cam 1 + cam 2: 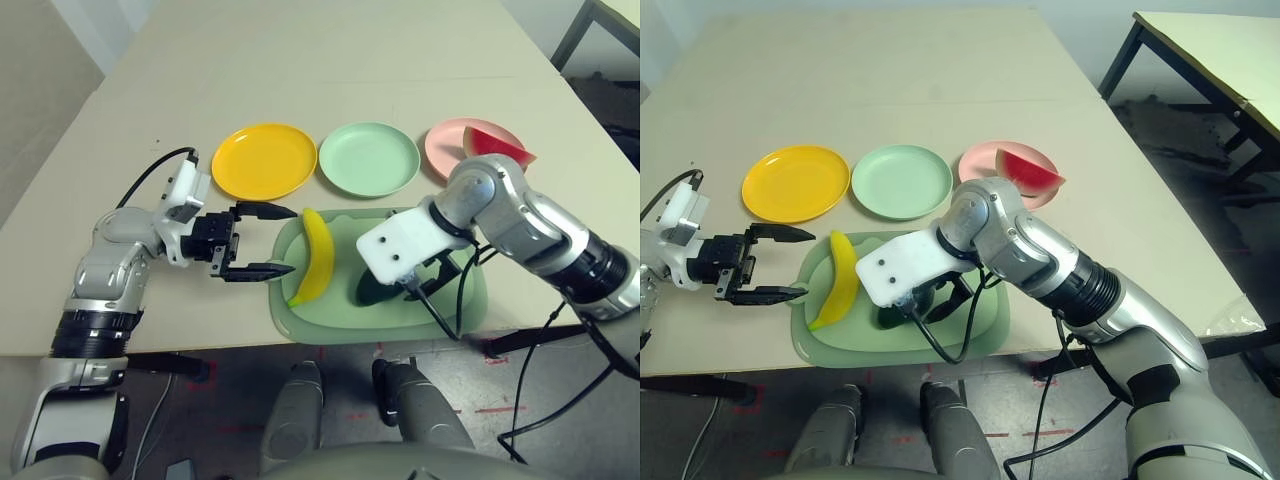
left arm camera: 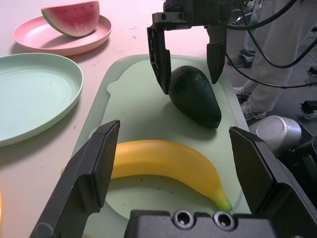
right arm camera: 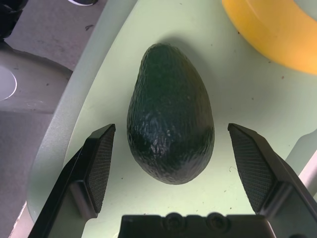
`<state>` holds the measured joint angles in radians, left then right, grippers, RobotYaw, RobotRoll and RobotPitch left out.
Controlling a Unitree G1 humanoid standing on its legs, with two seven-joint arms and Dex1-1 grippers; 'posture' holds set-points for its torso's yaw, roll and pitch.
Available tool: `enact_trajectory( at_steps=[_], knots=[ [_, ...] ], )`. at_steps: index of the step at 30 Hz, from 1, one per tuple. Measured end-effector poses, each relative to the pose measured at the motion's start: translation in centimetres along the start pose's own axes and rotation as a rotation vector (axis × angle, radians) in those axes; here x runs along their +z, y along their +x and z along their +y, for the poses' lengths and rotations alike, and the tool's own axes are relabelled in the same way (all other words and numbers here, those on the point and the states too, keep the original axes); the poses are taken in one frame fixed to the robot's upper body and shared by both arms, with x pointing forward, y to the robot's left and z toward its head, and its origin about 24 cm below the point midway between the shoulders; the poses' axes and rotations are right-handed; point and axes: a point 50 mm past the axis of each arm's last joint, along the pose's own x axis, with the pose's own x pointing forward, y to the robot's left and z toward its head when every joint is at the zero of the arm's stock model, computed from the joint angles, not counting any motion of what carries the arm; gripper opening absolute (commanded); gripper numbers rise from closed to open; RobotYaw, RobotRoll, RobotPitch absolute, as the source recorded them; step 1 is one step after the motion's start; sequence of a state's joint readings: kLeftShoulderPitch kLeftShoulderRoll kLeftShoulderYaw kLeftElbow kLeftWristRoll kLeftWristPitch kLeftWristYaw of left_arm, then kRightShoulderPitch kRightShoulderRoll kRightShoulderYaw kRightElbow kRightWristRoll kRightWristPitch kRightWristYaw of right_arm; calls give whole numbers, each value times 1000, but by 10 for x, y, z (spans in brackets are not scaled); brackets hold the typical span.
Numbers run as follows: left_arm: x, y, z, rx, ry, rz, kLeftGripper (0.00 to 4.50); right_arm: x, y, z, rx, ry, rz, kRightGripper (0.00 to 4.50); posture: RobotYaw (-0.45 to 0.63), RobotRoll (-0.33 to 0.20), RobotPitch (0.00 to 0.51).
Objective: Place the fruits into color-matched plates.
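1. Straddling the avocado point(image 3: 171, 131) on the cutting mat point(image 1: 460, 300): right gripper point(image 2: 187, 74) jaws wide, nothing held. I'd drop lower and centre before closing.
2. Left gripper point(image 1: 262, 240) gapes empty beside the banana point(image 1: 315, 255).
3. Green plate point(image 1: 368, 158) beyond; watermelon wedge point(image 1: 497, 144) already on pink plate point(image 1: 440, 145).

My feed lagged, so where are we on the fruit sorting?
Done: the watermelon sits on the pink plate. In hand: the right hand is open astride the avocado, not yet gripping. Left: the avocado and the banana lie on the mat; green plate and yellow plate are empty.
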<state>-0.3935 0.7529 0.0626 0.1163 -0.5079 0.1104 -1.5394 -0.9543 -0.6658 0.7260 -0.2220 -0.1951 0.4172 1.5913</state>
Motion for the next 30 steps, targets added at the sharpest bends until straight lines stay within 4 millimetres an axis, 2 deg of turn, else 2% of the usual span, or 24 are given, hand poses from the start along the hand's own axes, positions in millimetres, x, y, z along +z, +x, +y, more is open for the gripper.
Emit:
enact_trajectory(
  at_steps=[9, 11, 14, 27, 30],
  knots=[
    [0, 0, 0, 1, 2, 0, 4500, 0, 2, -2, -9, 13, -2, 4420, 33, 0, 176],
    [0, 0, 0, 1, 2, 0, 4500, -1, 4, -1, -5, 24, -5, 4056, 32, 0, 173],
    [0, -1, 1, 4, 5, 0, 4500, -2, 6, 2, 3, 36, -10, 3001, 30, 0, 171],
    [6, -1, 6, 15, 35, -3, 4500, -2, 6, 3, 21, 50, -11, 2955, 26, 0, 175],
    [5, -2, 6, 21, 34, -4, 4500, -5, -2, -4, 8, 59, 4, 2955, 24, 0, 174]
  ],
)
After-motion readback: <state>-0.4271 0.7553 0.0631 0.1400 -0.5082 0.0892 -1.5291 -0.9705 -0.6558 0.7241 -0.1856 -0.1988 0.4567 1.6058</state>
